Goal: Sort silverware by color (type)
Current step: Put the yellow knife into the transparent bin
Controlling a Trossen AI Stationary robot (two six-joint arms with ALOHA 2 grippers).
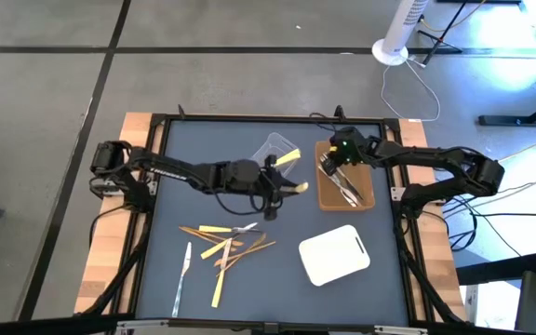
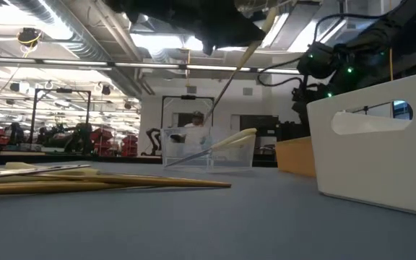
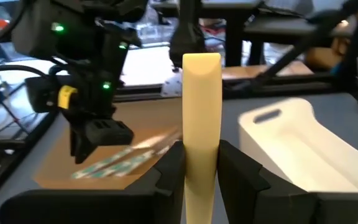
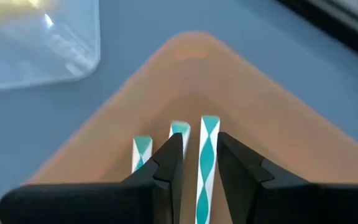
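High view: pale yellow utensil (image 1: 295,189) clamped in left gripper (image 1: 277,189) mid-table, long axis running toward the brown tray (image 1: 366,191).
Low view: utensil (image 2: 240,68) hung steeply tilted above the tub (image 2: 208,148).
Right wrist view: teal-striped stick (image 4: 206,163) lying in the tray, right gripper (image 4: 199,163) part open over it.

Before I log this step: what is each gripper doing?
Left gripper: shut on a pale yellow utensil.
Right gripper: part open over a teal-striped utensil.
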